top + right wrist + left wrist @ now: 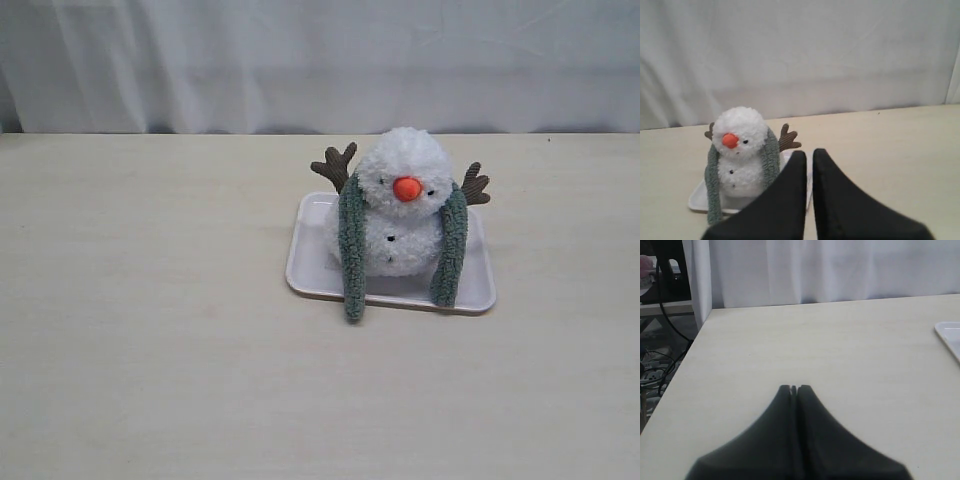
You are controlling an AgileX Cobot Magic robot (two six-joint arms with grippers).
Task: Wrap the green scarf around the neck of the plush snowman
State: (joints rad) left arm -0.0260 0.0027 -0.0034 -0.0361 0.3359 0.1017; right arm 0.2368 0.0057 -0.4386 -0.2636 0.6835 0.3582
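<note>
Snowman [400, 215] sits upright on white tray [310, 262], mid table [150, 350], orange nose toward the exterior camera. Scarf [351, 250] is draped over its shoulders, not crossed in front; front of neck [393, 211] is bare. Both ends hang down the front, one each side of the body. The end on the left of the exterior view runs past the tray's front rim onto the table. The other end stops at the tray's front rim. Brown twig arms stick out behind the scarf on both sides. White curtain [300, 60] hangs behind the tray.

Left end effector [794, 388]: fingers pressed together, holding nothing, over bare table well away from the tray. Right end effector [809, 152]: fingers nearly together with only a thin slit, holding nothing, high above the table and apart from snowman and scarf.
</note>
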